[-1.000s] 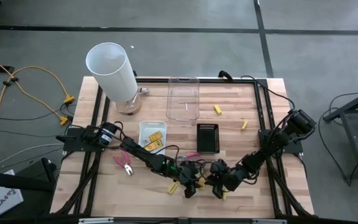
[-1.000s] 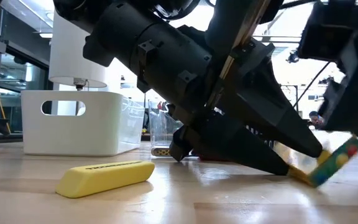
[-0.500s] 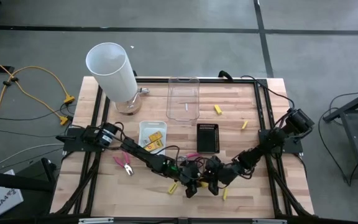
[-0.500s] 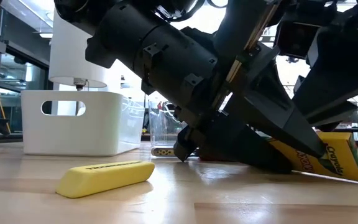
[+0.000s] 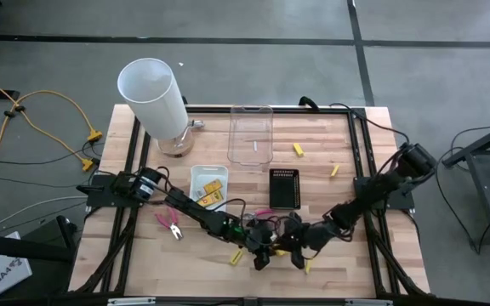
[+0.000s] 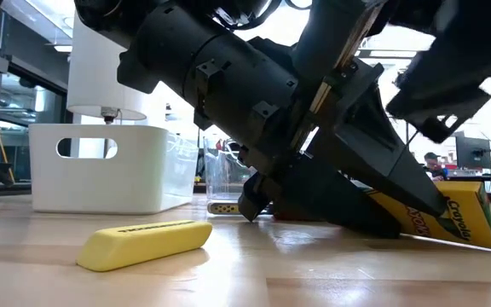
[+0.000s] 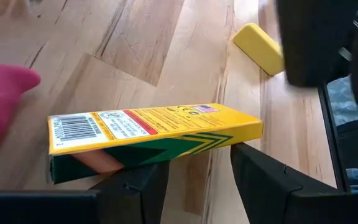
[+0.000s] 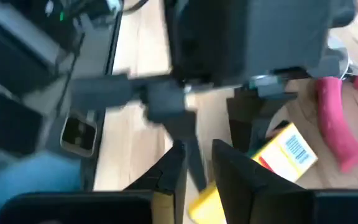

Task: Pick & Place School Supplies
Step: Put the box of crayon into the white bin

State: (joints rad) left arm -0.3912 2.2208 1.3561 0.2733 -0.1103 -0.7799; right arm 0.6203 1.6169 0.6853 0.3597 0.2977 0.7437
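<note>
the left claw point(image 7: 194, 171) grips the crayon box point(image 7: 154, 130) on edge; right claw point(image 8: 197, 168) slightly parted beside it.

Both arms matte black, blocky segmented housings with recessed screw heads. Left gripper point(image 7: 194, 177): two thick dark fingers, flat angular tips. Right gripper point(image 8: 194, 174): same dark paired fingers. Black cables loop along the joints; small green light near left wrist.

Between my dark jaws, a yellow crayon box point(image 7: 157, 130) with green chevrons, a red panel and a black-and-white barcode; pale wood counter point(image 7: 142, 43).
</note>
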